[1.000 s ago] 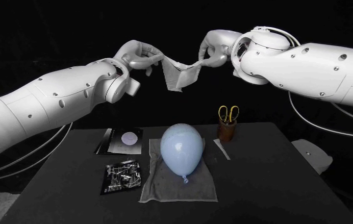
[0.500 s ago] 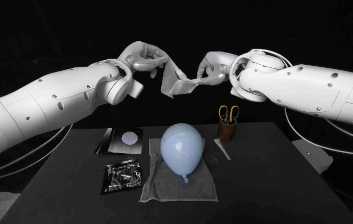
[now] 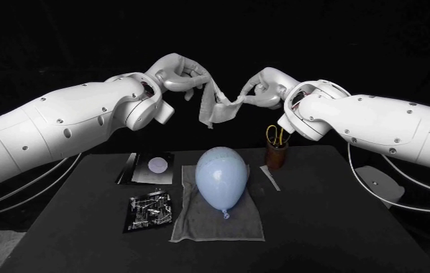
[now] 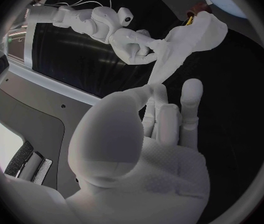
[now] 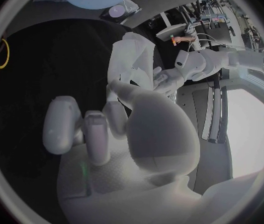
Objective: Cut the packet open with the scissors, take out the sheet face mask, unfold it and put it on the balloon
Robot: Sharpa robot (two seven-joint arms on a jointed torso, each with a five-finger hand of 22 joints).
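The white sheet mask (image 3: 218, 102) hangs folded in the air above the table, held between both hands. My left hand (image 3: 178, 73) pinches its upper corner; my right hand (image 3: 259, 89) pinches the other end a little lower. The left wrist view has the mask (image 4: 184, 47) stretching from my fingers (image 4: 163, 112) to the right hand (image 4: 134, 45). In the right wrist view the mask (image 5: 132, 57) runs to the left hand (image 5: 166, 79). The pale blue balloon (image 3: 221, 178) lies on a grey cloth (image 3: 218, 223). The cut silver packet (image 3: 149, 211) lies left of it. The yellow-handled scissors (image 3: 278, 137) stand in a brown holder.
A dark tray with a small round white item (image 3: 158, 165) sits at the table's back left. A thin white strip (image 3: 269, 181) lies right of the balloon. The brown holder (image 3: 276, 157) stands at the back, just under my right arm.
My right hand has come lower and the right arm has swung down and inward. The mask now hangs longer and more folded between them.
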